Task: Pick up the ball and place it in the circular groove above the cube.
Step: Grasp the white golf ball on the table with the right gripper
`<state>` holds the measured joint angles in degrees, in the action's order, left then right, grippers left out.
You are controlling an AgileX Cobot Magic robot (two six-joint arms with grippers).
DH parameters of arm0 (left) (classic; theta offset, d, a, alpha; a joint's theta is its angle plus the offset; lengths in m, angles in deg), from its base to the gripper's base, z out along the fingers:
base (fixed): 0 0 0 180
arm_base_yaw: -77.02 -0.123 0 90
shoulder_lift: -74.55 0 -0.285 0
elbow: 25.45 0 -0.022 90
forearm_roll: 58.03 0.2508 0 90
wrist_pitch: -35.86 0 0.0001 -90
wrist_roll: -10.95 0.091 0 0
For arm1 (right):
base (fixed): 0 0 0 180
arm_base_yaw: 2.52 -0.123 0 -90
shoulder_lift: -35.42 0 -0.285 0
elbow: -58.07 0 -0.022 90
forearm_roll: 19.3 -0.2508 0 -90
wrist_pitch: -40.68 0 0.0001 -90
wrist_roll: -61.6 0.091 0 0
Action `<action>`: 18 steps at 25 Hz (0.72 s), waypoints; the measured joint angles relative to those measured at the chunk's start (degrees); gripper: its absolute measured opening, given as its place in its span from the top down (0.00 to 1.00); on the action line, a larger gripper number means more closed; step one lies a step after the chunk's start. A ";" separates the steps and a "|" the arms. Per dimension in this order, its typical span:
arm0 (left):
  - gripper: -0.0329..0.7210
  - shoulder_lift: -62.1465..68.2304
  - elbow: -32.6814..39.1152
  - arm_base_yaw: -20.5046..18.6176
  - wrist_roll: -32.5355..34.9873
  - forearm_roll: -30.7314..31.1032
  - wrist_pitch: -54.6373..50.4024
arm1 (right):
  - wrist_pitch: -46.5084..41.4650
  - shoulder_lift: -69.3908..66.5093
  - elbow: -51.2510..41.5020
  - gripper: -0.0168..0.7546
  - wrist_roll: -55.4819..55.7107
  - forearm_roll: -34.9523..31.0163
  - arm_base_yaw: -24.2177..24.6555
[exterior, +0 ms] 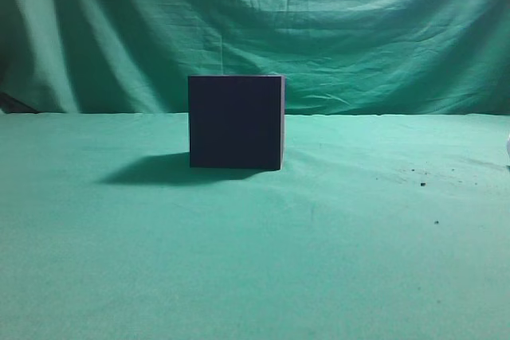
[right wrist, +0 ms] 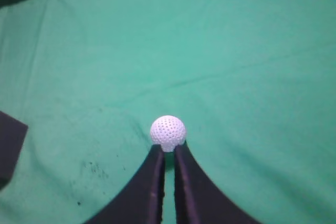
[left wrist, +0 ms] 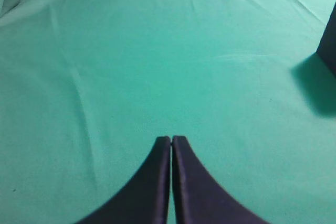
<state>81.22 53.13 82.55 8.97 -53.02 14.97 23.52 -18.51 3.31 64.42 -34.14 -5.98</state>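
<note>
Exterior view: plain dark navy-black cube with flat matte faces [exterior: 236, 122] sits on the green cloth-covered tabletop [exterior: 255, 260], a little left of centre, shadow falling to its left. Neither of my arms shows here. Small dark specks [exterior: 422, 184] lie on the cloth to the right. A sliver of white at the far right edge, level with the specks, may be the ball, but too little shows to be sure.

Right wrist view: small white sphere with a dimpled golf-ball surface [right wrist: 168, 132] rests on the cloth, beyond the tips of my right pincer [right wrist: 168, 149]. The two dark fingers are drawn nearly together behind the ball, with only a thin slit between them; they grip nothing. A dark corner of the cube sits at the left edge, well apart from the ball.

Left wrist view: my left pincer [left wrist: 171, 140] is clenched, tips touching, empty, over bare cloth. Cube edge visible far right.
</note>
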 joint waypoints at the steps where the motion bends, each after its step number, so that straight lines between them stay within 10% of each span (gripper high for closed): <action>1: 0.96 0.00 0.00 0.00 0.00 0.00 0.00 | -1.81 -1.36 1.60 0.91 -3.07 0.00 0.00; 18: 0.96 0.00 0.00 0.00 0.00 0.00 0.00 | -23.59 -38.40 26.53 0.84 -12.46 8.88 -7.76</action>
<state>81.22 53.13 82.55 8.97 -53.02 14.97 -0.07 -56.91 29.84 51.96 -25.26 -13.74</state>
